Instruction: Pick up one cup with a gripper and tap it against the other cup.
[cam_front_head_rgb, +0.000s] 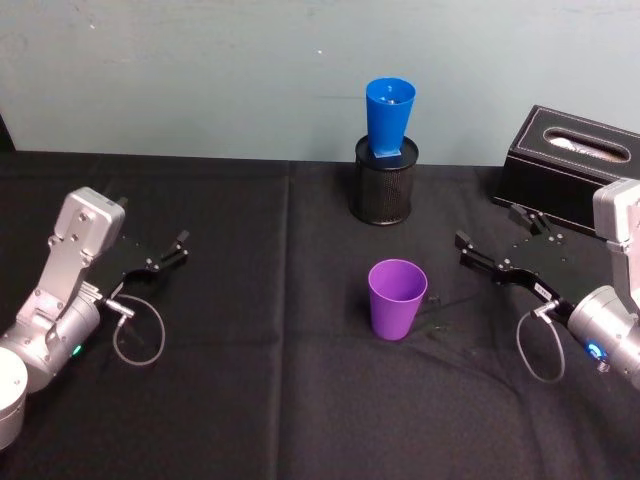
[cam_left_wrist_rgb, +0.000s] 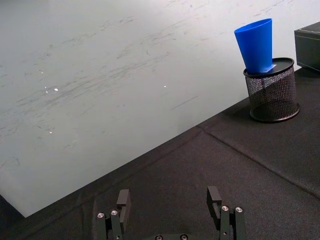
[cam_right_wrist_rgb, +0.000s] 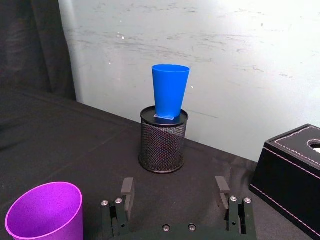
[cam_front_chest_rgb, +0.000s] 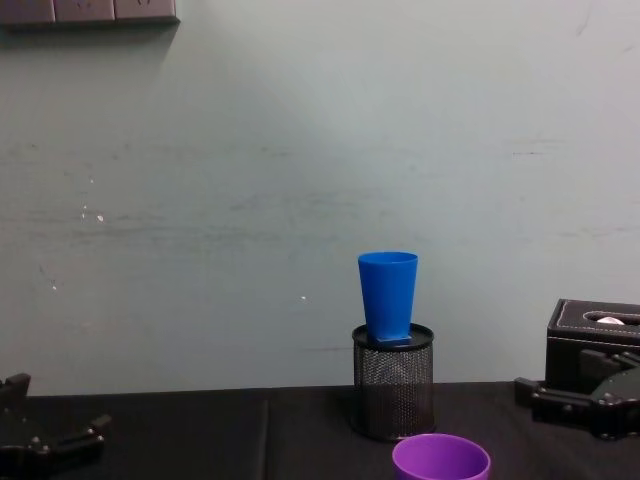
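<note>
Purple cup (cam_front_head_rgb: 397, 298) upright; right gripper (cam_front_head_rgb: 497, 250) beside, jaws apart.

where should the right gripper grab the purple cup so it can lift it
Grip the purple cup across its upper wall, just under the rim, coming in level from the right gripper's side. It stands upright, mouth up, and tapers downward, so a high hold shouldn't slip. The open fingers look wide enough.
</note>
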